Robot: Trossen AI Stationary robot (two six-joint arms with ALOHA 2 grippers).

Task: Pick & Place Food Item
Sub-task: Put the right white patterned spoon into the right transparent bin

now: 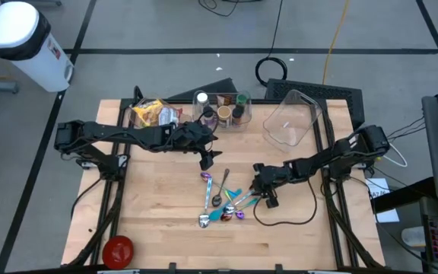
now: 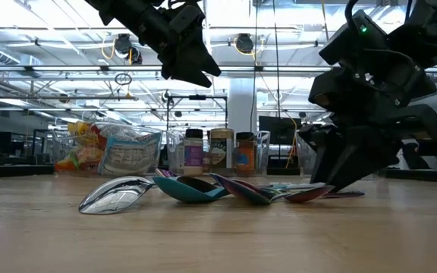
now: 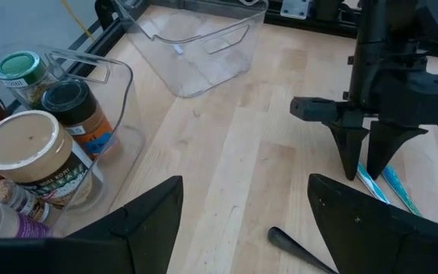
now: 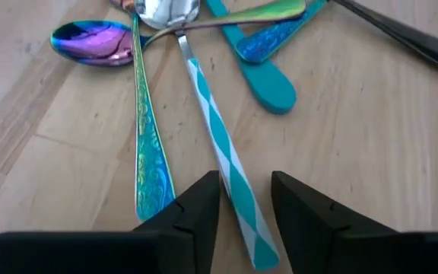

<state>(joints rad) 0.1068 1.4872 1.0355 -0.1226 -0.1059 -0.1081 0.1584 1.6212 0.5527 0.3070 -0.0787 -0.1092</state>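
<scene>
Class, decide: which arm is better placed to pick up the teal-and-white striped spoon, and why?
The right. The right gripper is low at the table with its open fingers straddling the striped spoon's handle, while the left gripper hangs above the table behind the spoon pile.

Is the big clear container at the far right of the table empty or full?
Empty. Through the clear container only bare wood shows in the high view, and the left wrist view shows nothing inside it either.

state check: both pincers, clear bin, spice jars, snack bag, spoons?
left pincer: open, empty, raised over the table
right pincer: open, low, straddling the striped spoon handle
clear bin: empty
spice jars: upright, lids on
snack bag: propped up
spoons: loose pile
</scene>
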